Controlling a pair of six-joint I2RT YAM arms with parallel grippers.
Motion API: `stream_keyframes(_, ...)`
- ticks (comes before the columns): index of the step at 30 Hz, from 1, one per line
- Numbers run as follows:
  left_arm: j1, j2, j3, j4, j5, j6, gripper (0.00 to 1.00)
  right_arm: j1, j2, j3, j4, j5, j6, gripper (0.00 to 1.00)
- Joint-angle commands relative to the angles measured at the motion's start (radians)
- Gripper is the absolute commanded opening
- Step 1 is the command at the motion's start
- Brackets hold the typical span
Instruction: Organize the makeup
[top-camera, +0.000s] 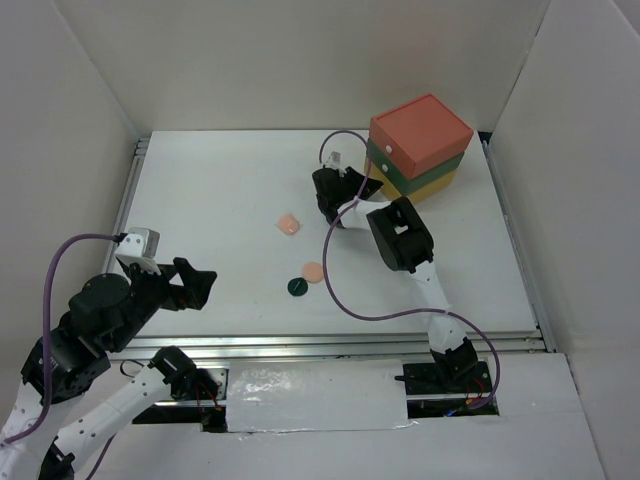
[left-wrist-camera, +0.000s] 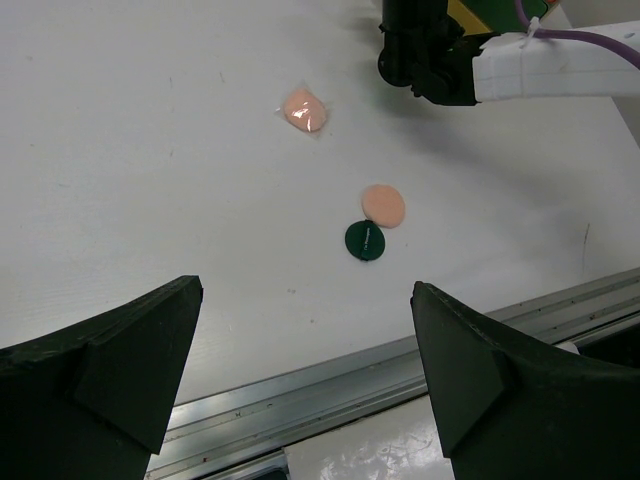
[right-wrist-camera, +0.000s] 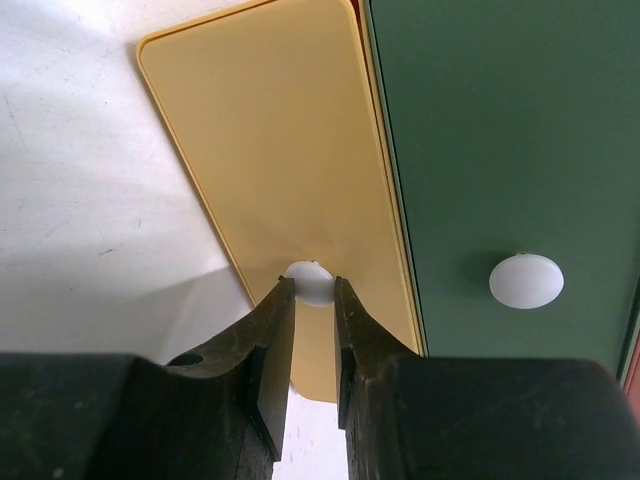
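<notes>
Our right claw (right-wrist-camera: 314, 297) pinches the yellow plastic drawer's (right-wrist-camera: 290, 150) white round knob (right-wrist-camera: 311, 279); our left claw (left-wrist-camera: 305, 290) hangs open. On the white tabletop (left-wrist-camera: 150, 150) lie two peach round compacts (left-wrist-camera: 304, 110) (left-wrist-camera: 383, 204) and a dark green disc (left-wrist-camera: 365, 240).

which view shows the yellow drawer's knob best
Right wrist: the yellow drawer's knob sits close up between the right gripper's fingertips. Top external shows the drawer box, but the gripper covers the knob; left wrist catches only the box's corner.

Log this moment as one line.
right hand: shut on yellow drawer knob | left hand: open, empty | far peach compact, near peach compact, green disc: on table
</notes>
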Motion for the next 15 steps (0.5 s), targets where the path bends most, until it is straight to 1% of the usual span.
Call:
stream_keyframes(1, -0.003, 0.0, -0.001, 0.039, 0.01, 0.02, 1.0, 0.009, -0.005, -0.006, 0.051, 0.013, 0.019, 0.13)
stream_keyframes(12, -0.003, -0.008, -0.001, 0.039, 0.01, 0.02, 0.99, 0.059, -0.012, -0.002, 0.036, 0.024, 0.04, 0.12)
stream_keyframes(15, -0.004, -0.011, -0.001, 0.04, 0.01, 0.02, 0.99, 0.06, -0.019, -0.009, 0.027, 0.01, 0.055, 0.13)
